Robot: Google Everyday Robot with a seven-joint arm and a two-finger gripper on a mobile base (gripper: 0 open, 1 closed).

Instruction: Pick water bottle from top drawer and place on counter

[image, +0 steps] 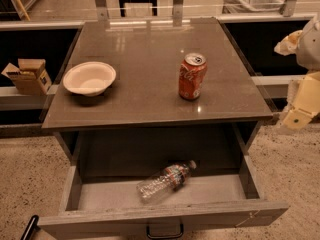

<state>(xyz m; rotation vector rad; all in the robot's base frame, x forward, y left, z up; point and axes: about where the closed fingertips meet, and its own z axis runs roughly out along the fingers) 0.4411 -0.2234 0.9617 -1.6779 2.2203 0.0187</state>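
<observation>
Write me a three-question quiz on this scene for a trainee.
1. True or false: the water bottle stands upright in the top drawer.
2. Which thing on the counter is nearest the claw, which is at the right edge of the view beside the counter? A) white bowl B) red can C) water bottle
3. Fill in: the top drawer is pulled ___.

Key: 1 false, it lies on its side; 2 B; 3 open.
</observation>
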